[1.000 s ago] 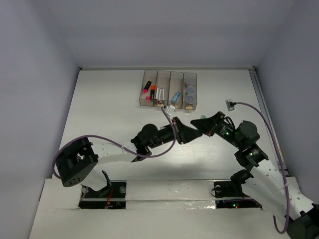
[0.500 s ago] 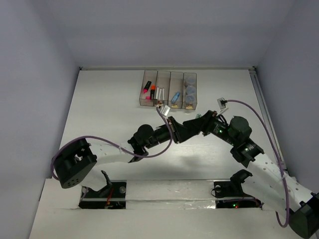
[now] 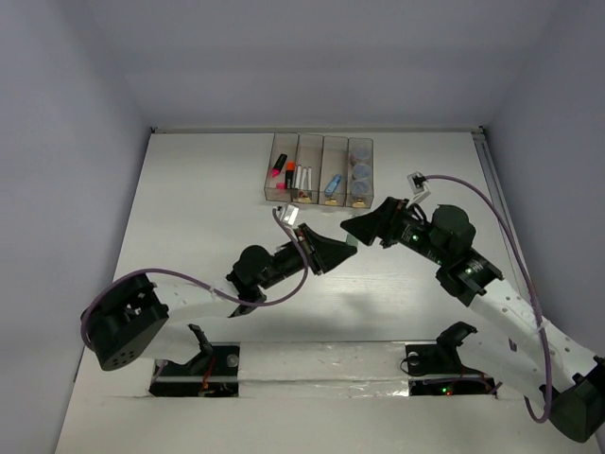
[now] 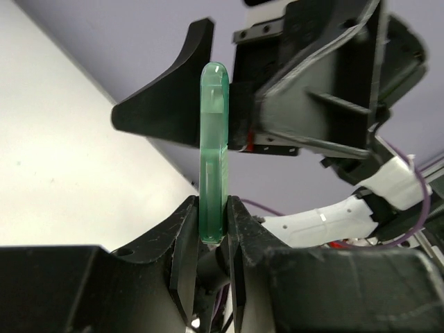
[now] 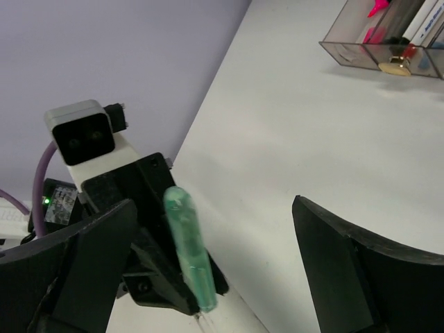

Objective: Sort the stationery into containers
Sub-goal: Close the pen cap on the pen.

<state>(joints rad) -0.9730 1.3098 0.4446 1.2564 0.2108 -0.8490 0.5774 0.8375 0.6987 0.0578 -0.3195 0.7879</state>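
No text can be read anywhere; faint blue print on a white pen (image 5: 424,21) is too small

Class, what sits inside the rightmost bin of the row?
Three round grey-blue pots fill the rightmost bin in a line. Whatever lies beneath them is covered.

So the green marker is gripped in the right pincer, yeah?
Not quite: the green marker is gripped in the left pincer, which is shut on it in the left wrist view. The right pincer is open.
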